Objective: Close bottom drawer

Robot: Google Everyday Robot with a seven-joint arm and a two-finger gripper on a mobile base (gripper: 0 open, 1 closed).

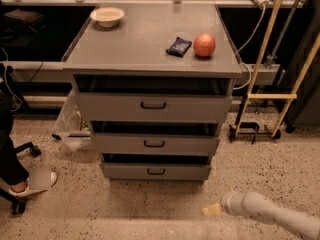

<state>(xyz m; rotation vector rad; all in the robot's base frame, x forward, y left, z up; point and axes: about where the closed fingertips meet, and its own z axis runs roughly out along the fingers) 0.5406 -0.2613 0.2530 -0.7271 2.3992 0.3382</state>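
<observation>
The bottom drawer (175, 172) is the lowest of three grey drawers in the cabinet. It has a flat grey front with a small black bar handle (156, 171). A dark gap shows above its front, so it stands a little way out. My gripper (213, 210) is low at the bottom right, near the floor. It is in front of the drawer and to its right, and it touches nothing. The pale arm behind it runs off toward the lower right corner.
The middle drawer (154, 144) and larger top drawer (153, 105) also stand slightly out. On the cabinet top are a bowl (107, 16), a dark packet (178, 46) and a red apple (204, 45). A person's leg and shoe (31, 181) are at left. A wooden frame (265, 96) stands at right.
</observation>
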